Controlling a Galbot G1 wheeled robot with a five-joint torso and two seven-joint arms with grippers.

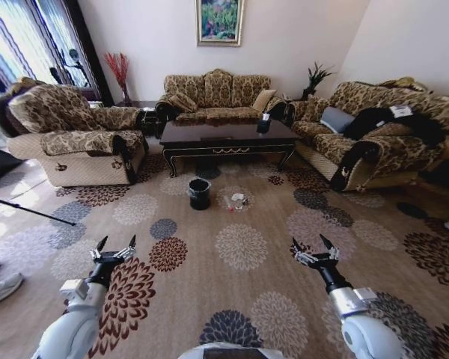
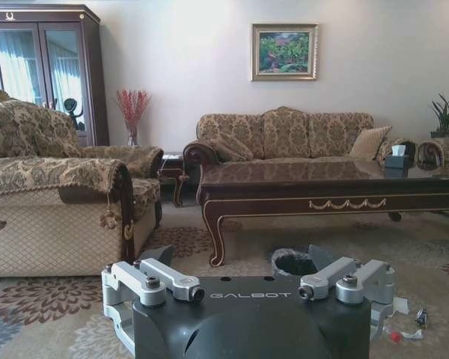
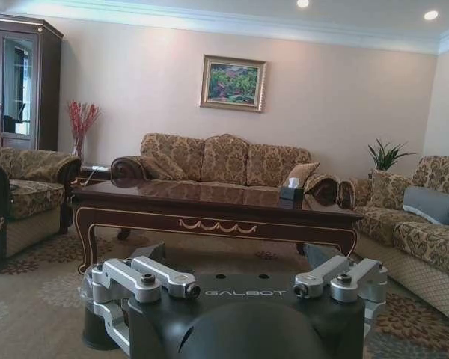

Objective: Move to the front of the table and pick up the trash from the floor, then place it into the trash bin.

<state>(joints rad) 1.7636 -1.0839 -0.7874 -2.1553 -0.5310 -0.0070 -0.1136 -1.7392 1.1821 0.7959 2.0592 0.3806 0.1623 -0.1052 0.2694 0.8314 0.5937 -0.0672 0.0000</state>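
I read the left gripper (image 1: 114,244) with its jaws apart and holding nothing, hovering low over the floor (image 1: 239,292) on the left side of the head view. The right gripper (image 1: 315,245) matches it on the right side, jaws apart and holding nothing. Both grippers stand well apart from the work items. Ahead of them, the trash bin (image 1: 199,194) stands upright on the carpet, just in front of the desk (image 1: 226,136). The trash (image 1: 237,201) lies on the floor just beside the bin, toward my right: white scraps, a clear wrapper and a small red bit. In the left wrist view I see the bin (image 2: 294,262) beyond the gripper body and the scraps (image 2: 405,323) near the frame corner. A tissue box (image 1: 263,124) sits on the desk near its right end. Sofas surround the desk on three sides.
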